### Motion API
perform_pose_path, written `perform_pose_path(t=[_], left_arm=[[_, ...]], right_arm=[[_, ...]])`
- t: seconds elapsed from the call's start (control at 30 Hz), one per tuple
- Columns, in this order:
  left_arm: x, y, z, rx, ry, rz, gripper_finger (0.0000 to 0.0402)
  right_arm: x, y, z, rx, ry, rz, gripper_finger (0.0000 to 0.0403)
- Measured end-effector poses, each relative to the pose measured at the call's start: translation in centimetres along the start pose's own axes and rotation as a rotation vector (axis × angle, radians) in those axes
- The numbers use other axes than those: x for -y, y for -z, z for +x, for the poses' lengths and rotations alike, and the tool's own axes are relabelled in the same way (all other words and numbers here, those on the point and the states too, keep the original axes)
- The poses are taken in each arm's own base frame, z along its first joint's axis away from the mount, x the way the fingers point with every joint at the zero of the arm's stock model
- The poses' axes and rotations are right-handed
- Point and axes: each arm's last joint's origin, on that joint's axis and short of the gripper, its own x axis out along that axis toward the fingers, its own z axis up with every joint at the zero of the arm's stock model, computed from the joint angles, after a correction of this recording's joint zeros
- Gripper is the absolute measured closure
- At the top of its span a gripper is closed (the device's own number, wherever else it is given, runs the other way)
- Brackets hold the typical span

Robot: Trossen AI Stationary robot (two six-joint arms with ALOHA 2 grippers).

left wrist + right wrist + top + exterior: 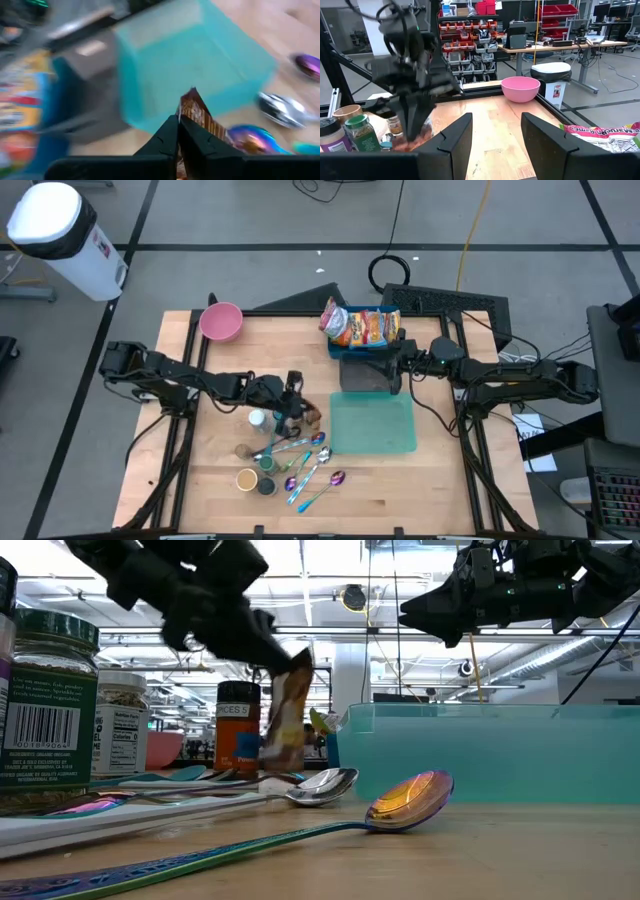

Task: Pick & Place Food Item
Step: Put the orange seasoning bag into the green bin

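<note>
From above, the left end effector pinches a small brown foil snack packet left of the shallow teal plastic tray on the wooden surface. At surface level, the packet dangles above iridescent metal spoons. The right end effector, fingers spread, hovers behind the tray.

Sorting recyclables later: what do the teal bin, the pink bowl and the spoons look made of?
Teal bin: translucent plastic, matte; light shows through its walls. Pink bowl: probably plastic, smooth, uniformly coloured. Spoons: polished metal with an iridescent rainbow finish; mirror-like reflections.
</note>
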Motion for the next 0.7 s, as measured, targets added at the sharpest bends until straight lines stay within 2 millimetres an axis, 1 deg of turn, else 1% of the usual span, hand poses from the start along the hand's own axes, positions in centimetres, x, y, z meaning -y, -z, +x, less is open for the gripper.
perform_pose_path(t=[0.1,0.23,0.37,0.47,0.57,0.63,0.7], left_arm=[[-1.4,-1.4,-0.8,0.025,-0.093,-0.008,0.0395],[-4.1,-3.8,-1.5,0.042,-0.229,-0.07,0.0394],[-6.6,-6.2,-1.7,0.056,-0.285,-0.061,0.0398],[-7.9,-7.3,-0.9,0.042,-0.277,-0.017,0.0396],[-8.8,-7.8,0.2,0.026,-0.238,0.014,0.0398],[-9.2,-7.8,1.1,0.024,-0.204,0.012,0.0396],[-9.2,-7.5,2.0,0.022,-0.153,0.012,0.0397]], right_arm=[[0.0,0.0,0.0,0.0,0.0,0.0,0.0243],[0.0,0.0,0.0,0.0,0.0,0.0,0.0243],[0.1,0.0,0.0,0.002,0.024,0.0,0.0243],[0.2,0.0,0.0,0.003,0.051,0.0,0.0243],[0.2,0.0,0.0,0.004,0.053,0.0,0.0243],[0.2,0.0,0.0,0.004,0.051,0.0,0.0243],[0.2,0.0,0.0,0.004,0.05,0.0,0.0243]])
